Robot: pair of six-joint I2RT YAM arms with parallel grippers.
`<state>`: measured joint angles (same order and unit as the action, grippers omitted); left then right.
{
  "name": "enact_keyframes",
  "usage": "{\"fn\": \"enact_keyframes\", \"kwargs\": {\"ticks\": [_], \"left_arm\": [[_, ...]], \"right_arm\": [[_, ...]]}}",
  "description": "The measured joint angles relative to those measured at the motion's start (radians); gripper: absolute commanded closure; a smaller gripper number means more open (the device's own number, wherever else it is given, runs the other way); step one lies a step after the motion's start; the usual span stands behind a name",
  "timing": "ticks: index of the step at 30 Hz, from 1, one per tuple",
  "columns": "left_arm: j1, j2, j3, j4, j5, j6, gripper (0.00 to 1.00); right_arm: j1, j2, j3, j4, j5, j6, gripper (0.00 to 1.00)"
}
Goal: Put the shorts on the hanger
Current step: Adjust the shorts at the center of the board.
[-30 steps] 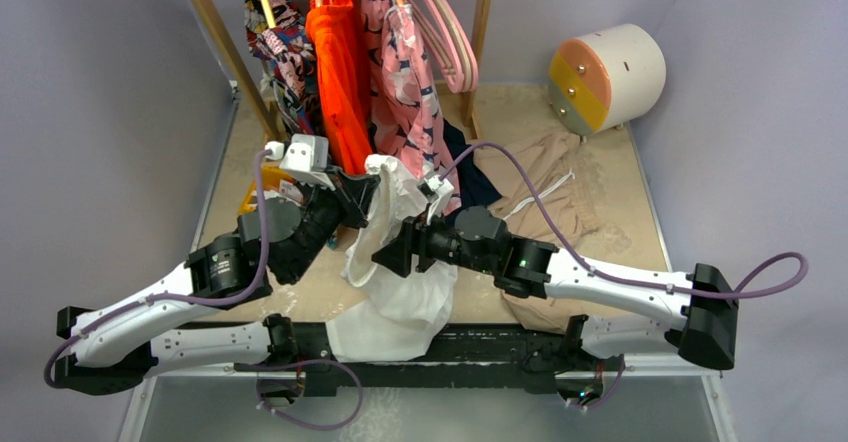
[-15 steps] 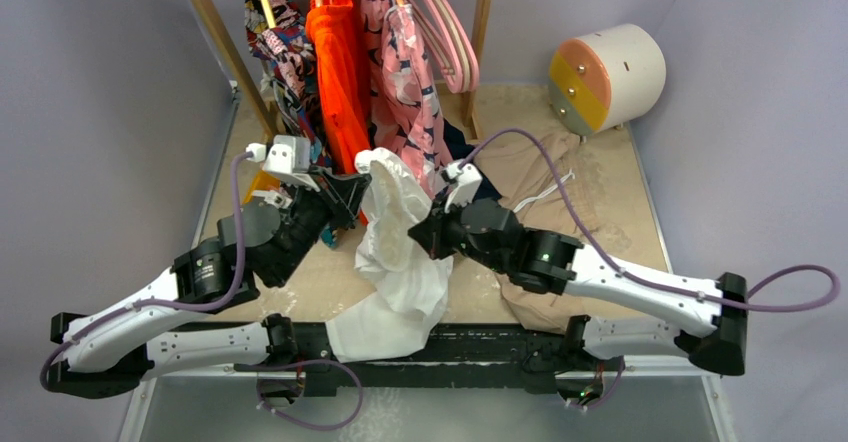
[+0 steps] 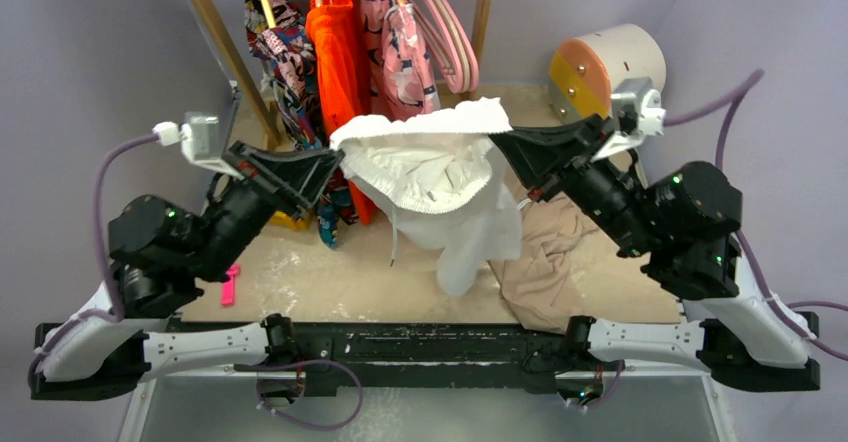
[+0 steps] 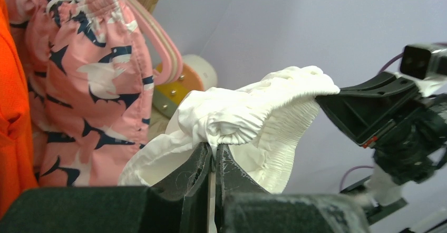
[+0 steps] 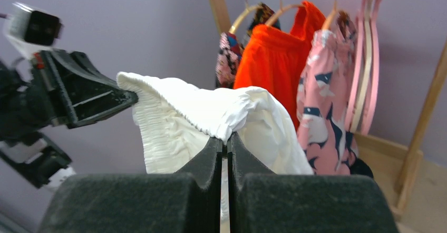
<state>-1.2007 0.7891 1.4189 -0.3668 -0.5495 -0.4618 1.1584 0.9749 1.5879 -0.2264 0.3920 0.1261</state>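
The white shorts (image 3: 440,167) hang in the air in front of the rack, their gathered waistband stretched between my two grippers. My left gripper (image 3: 335,158) is shut on the waistband's left end (image 4: 226,119), and its jaws (image 4: 214,148) pinch a bunched fold. My right gripper (image 3: 497,140) is shut on the right end, fabric squeezed between its pads (image 5: 228,141). One leg of the shorts (image 5: 174,122) dangles below. Empty pink hangers (image 3: 455,47) hang at the right end of the rail, behind the shorts, also visible as the hanger (image 4: 168,56) and hanger (image 5: 367,69).
A wooden rack (image 3: 215,37) holds a dark patterned garment (image 3: 280,42), an orange one (image 3: 338,57) and pink patterned shorts (image 3: 400,62). A tan garment (image 3: 550,257) lies on the table at right. A white cylinder (image 3: 607,72) sits back right. A small pink object (image 3: 229,287) lies front left.
Both arms rose and spread apart, lifting the shorts off the table's front edge and pulling the waistband wide. The right gripper shut on the waistband.
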Motion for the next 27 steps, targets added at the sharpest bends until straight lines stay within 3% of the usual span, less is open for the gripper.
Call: {"fn": "enact_keyframes", "kwargs": {"ticks": [6,14,21,27], "left_arm": [[0.0,-0.194,-0.235,0.06,0.019,-0.082,1.0],[0.0,-0.269,-0.594,0.011,-0.026,-0.298,1.0],[0.0,-0.259,-0.637,-0.092,-0.132,-0.454,1.0],[0.0,-0.299,-0.665,-0.17,-0.251,-0.589,1.0]], "right_arm": [[0.002,-0.091,-0.206,0.053,-0.073,0.0,1.0],[0.002,-0.002,-0.504,-0.006,-0.066,0.079,1.0],[-0.023,0.06,-0.534,-0.03,0.037,0.209,1.0],[-0.175,0.116,-0.6,-0.008,0.003,0.337,1.0]]}}
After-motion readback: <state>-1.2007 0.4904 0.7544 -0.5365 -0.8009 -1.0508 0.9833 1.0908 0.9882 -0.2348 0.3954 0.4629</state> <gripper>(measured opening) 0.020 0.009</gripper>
